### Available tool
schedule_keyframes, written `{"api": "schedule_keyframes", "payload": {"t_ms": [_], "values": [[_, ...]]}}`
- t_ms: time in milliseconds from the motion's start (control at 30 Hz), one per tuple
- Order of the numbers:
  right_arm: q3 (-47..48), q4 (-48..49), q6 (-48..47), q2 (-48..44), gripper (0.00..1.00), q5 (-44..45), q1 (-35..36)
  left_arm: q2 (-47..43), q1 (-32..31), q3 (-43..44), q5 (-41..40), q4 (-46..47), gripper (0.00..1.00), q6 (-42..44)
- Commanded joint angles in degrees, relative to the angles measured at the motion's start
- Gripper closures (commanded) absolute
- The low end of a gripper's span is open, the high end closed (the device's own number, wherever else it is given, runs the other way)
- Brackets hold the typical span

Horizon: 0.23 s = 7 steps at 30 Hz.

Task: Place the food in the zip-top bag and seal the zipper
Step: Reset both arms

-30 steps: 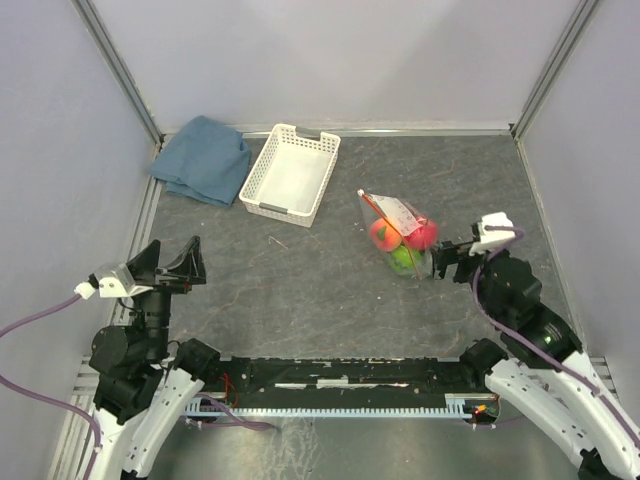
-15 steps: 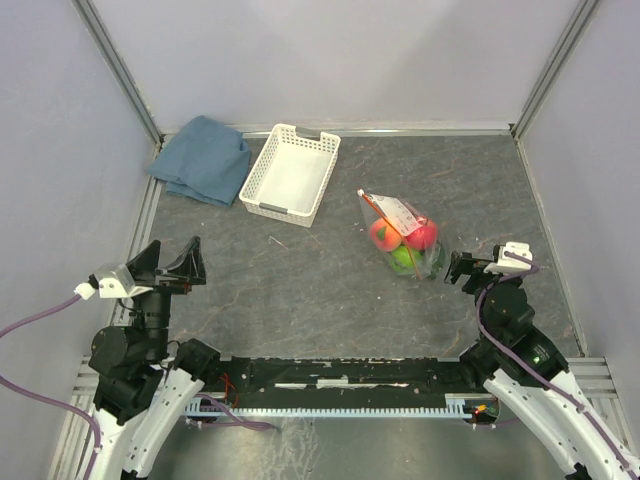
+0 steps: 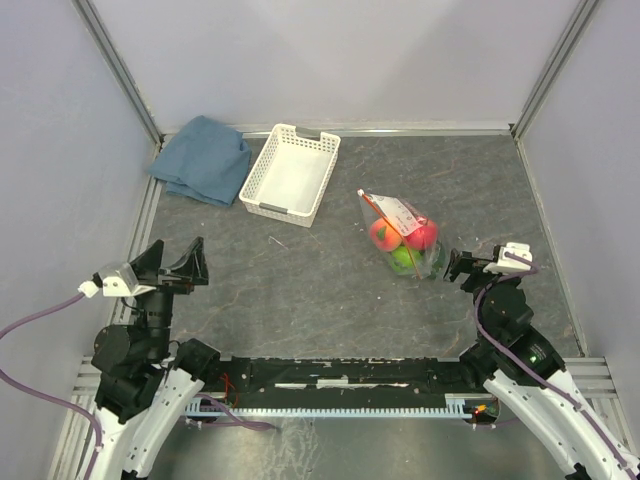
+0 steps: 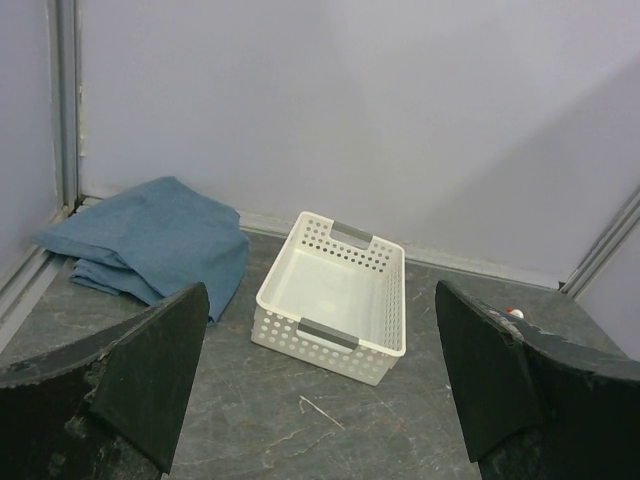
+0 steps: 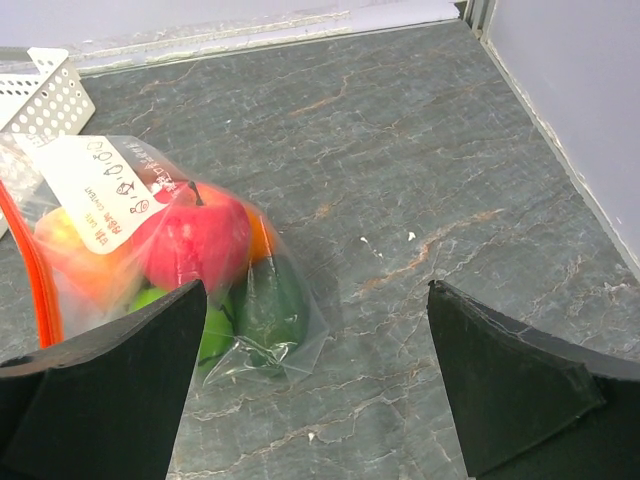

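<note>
The clear zip-top bag (image 3: 402, 238) lies on the grey table right of centre, with its white label (image 5: 98, 187) up. Toy fruits are inside it: a red-pink one (image 5: 195, 240), an orange one (image 5: 258, 238), a bright green one (image 5: 205, 325) and a dark green one (image 5: 272, 300). The orange-red zipper strip (image 5: 33, 263) runs along the bag's far-left edge. My right gripper (image 3: 452, 265) is open and empty just right of the bag; it shows in the right wrist view (image 5: 315, 385). My left gripper (image 3: 172, 262) is open and empty at the near left.
A white slotted basket (image 3: 290, 173) stands at the back, empty, also in the left wrist view (image 4: 335, 296). A folded blue cloth (image 3: 203, 158) lies in the back left corner. Grey walls enclose the table on three sides.
My right gripper has drawn back from the bag towards the near right and lowered; over the last half second it hardly moved. The left arm and the bag have stayed put.
</note>
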Motion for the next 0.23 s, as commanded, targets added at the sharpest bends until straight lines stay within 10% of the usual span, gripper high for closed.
{"api": "schedule_keyframes", "payload": {"t_ms": [0, 200], "values": [[0.6, 2.1, -0.7, -0.5, 0.01, 1.0, 0.1, 0.0, 0.4, 0.4, 1.3, 1.9, 0.0, 0.7], [0.6, 1.9, -0.8, -0.9, 0.01, 1.1, 0.2, 0.1, 0.4, 0.5, 2.8, 1.7, 0.0, 0.5]]}}
